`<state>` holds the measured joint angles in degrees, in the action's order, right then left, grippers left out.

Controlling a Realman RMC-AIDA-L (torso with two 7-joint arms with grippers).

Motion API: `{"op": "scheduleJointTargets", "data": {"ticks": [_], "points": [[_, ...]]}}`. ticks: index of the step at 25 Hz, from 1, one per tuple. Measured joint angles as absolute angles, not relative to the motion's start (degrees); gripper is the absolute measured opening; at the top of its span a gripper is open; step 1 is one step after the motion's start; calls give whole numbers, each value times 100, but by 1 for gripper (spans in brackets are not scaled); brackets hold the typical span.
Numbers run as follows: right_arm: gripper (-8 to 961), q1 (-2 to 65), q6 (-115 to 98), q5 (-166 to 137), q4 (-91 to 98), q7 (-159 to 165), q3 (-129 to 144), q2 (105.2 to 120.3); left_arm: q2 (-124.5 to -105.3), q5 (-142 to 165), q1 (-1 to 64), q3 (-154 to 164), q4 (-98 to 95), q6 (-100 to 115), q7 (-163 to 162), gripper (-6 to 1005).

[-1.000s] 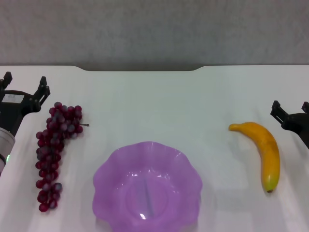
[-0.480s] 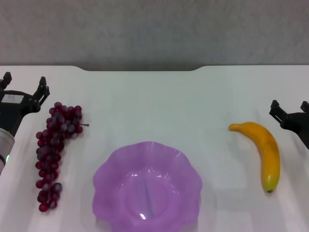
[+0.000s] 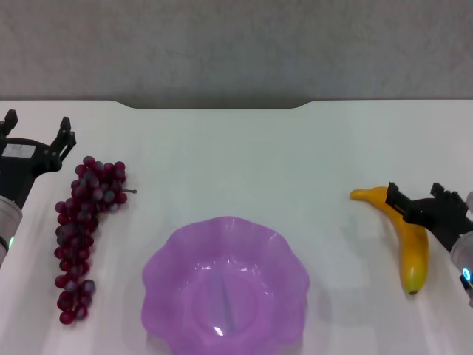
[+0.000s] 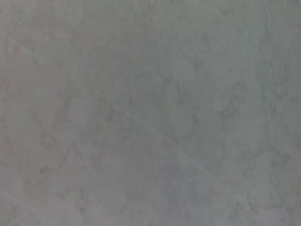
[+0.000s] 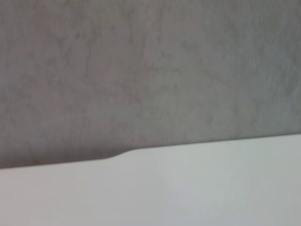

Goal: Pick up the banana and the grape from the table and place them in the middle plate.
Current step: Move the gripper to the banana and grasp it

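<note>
Where right gripper (image 3: 416,201) overlaps banana (image 3: 414,255), contact unclear; left gripper (image 3: 35,133) beside grape (image 3: 83,229)

No legible text, labels or numbers.

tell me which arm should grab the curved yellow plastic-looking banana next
Right. The right gripper is open directly over the curved yellow banana, while the left gripper sits at the table's far left beside the dark red grape bunch.

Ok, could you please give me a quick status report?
Right hand open over yellow curved plastic banana. Left hand open, beside dark red grape bunch. Translucent purple scalloped plate empty. No obstructions.
</note>
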<state>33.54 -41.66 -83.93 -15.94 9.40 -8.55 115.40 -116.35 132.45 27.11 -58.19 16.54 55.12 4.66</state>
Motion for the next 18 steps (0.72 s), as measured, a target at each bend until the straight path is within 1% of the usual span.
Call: {"op": "scheduleJointTargets", "data": {"ticks": [18], "points": [[851, 3133, -3981, -8371, -1749, 974, -456, 11549, -11643, 13208, 2650, -5854, 1777, 5533, 781, 886]]}}
